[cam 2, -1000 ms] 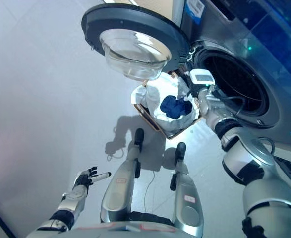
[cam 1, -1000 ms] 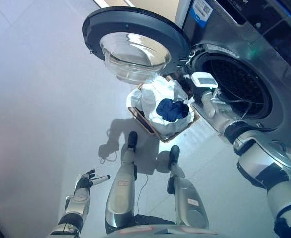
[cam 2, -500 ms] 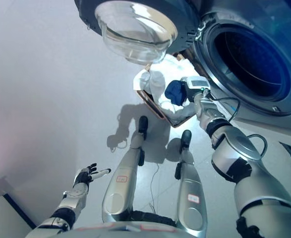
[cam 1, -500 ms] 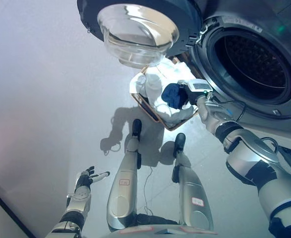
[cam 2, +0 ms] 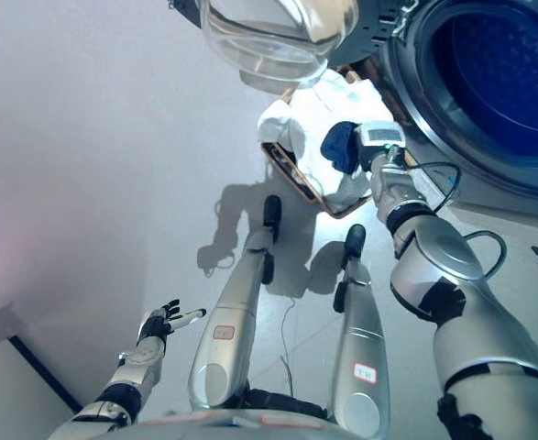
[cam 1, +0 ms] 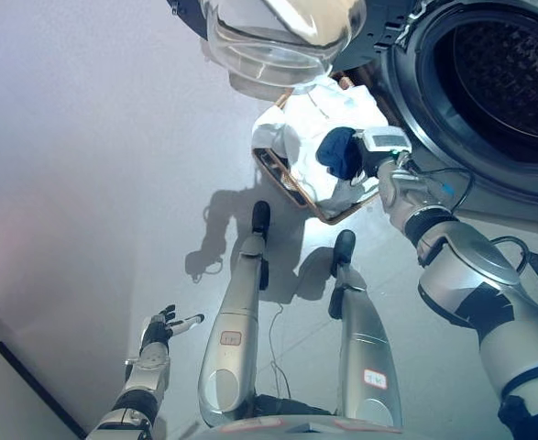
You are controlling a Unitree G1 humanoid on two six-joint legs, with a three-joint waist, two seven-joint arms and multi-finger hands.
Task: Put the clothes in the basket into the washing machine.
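basket (cam 1: 282,171): white cloth, dark blue bundle (cam 1: 339,151) | right robot hand (cam 1: 367,163): grip unclear | left robot hand (cam 1: 161,328): fingers spread

Soft white cloth (cam 1: 316,115) w/ navy cloth (cam 1: 338,151), glossy glass door bowl (cam 1: 282,41), perforated metal drum (cam 1: 511,78), smooth grey floor (cam 1: 85,165).

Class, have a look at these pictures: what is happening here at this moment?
A humanoid robot is doing laundry. Its right arm reaches into the basket, the right hand hidden by the dark blue garment lying on white clothes. The washing machine door stands open, the drum looks empty. The left hand hangs open, idle, low at the left.
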